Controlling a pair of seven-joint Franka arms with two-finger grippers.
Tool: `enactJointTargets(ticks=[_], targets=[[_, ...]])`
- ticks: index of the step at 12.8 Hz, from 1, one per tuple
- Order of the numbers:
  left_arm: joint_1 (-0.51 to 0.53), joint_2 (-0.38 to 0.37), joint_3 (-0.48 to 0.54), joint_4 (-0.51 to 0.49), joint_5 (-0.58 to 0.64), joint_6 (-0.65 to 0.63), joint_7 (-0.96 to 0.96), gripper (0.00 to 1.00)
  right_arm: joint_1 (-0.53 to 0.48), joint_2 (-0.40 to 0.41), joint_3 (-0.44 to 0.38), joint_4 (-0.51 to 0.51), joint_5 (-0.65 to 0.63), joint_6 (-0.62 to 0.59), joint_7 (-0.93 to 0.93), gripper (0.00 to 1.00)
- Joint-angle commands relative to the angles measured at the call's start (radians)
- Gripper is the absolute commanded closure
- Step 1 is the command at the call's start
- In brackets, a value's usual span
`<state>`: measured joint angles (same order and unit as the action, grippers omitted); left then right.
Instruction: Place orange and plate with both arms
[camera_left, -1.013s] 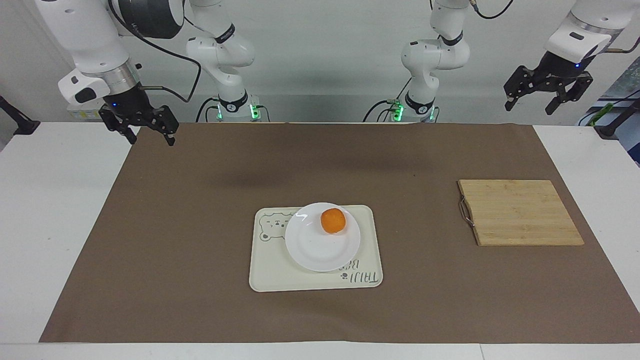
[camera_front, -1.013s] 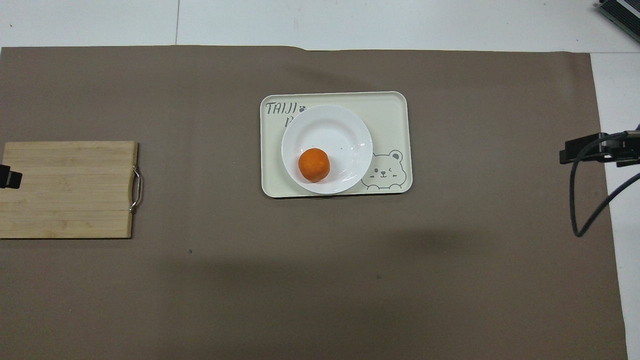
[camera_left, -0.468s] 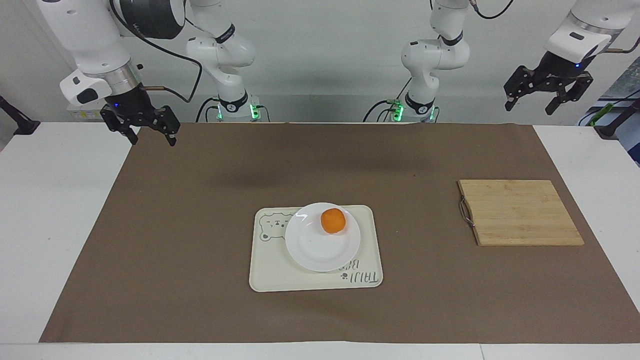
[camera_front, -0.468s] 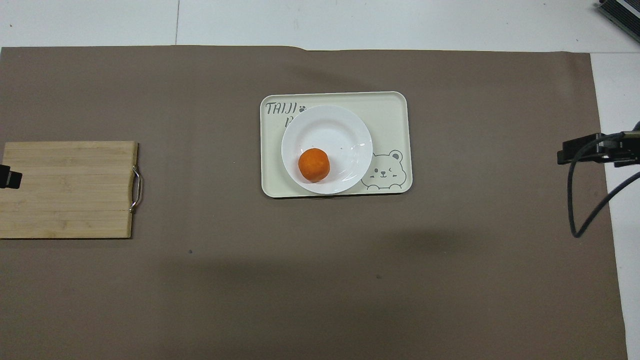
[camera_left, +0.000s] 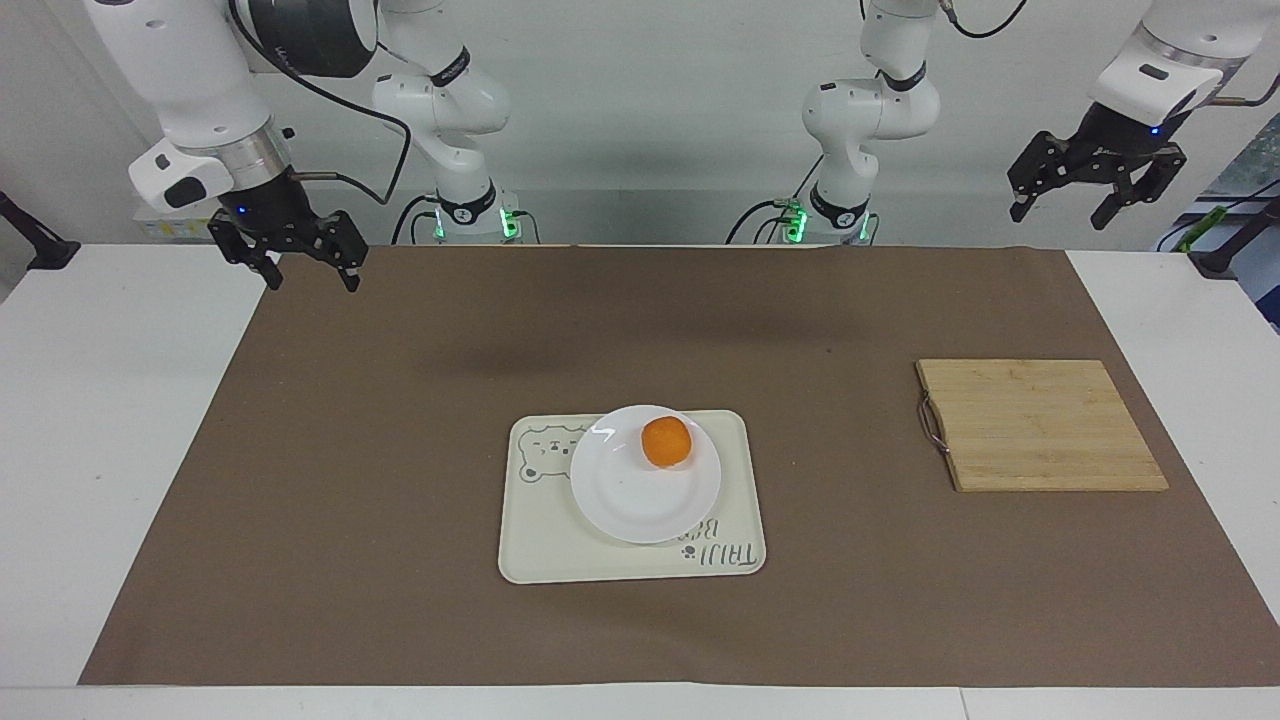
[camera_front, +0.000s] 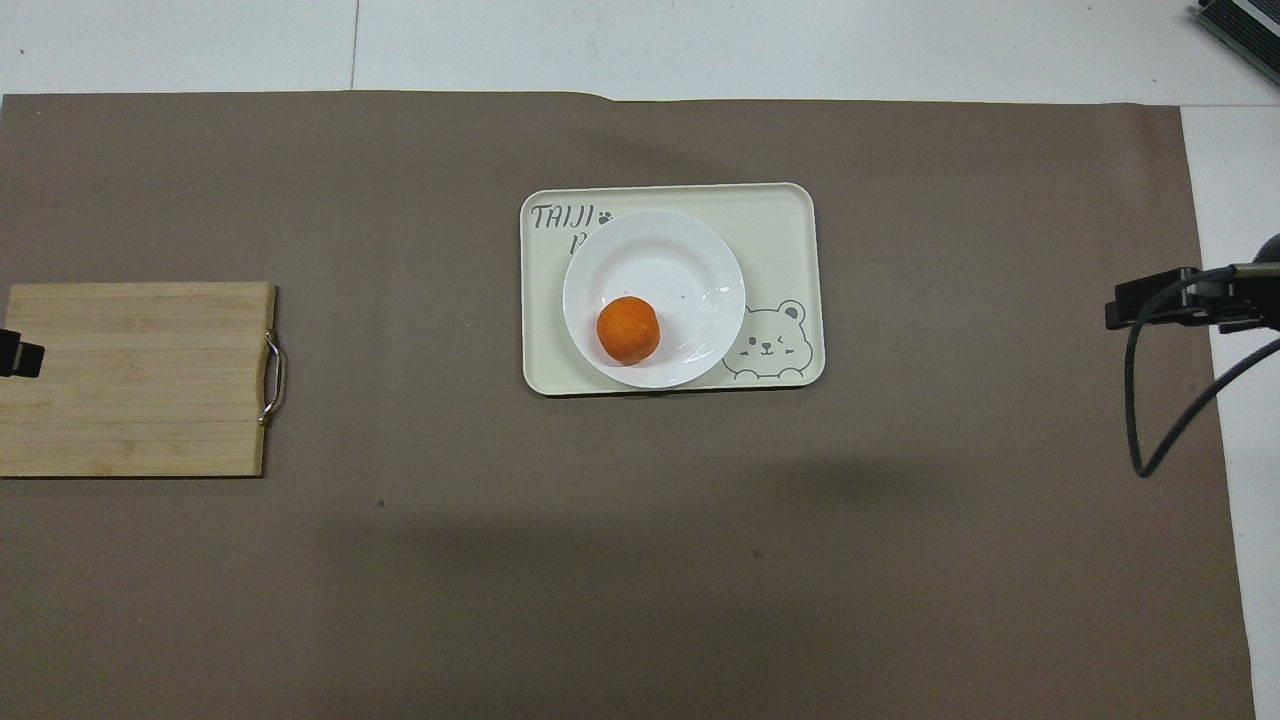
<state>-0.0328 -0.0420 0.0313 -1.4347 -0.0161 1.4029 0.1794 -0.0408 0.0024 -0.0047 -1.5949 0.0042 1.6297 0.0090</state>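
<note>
The orange lies on the white plate, on the part of it nearer to the robots. The plate rests on a cream tray with a bear drawing in the middle of the mat. In the overhead view the orange sits on the plate on the tray. My right gripper is open and empty, up over the mat's edge at the right arm's end. My left gripper is open and empty, held high over the left arm's end of the table.
A bamboo cutting board with a metal handle lies on the mat toward the left arm's end, and also shows in the overhead view. A brown mat covers most of the white table.
My right gripper has shifted a little toward the middle of the table. The left gripper, orange, plate and tray have not moved.
</note>
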Motion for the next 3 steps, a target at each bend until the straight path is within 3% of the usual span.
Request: enactJointTargets(ticks=[1,3], targets=[[0.011,-0.021,-0.008,-0.023,0.001,-0.004,-0.008,0.0,-0.001,-0.019,0.005,-0.022,-0.013,-0.001,0.022,0.0],[0.011,-0.022,-0.008,-0.023,0.001,-0.004,-0.008,0.0,-0.001,-0.019,0.005,-0.022,-0.013,-0.002,0.022,0.0]])
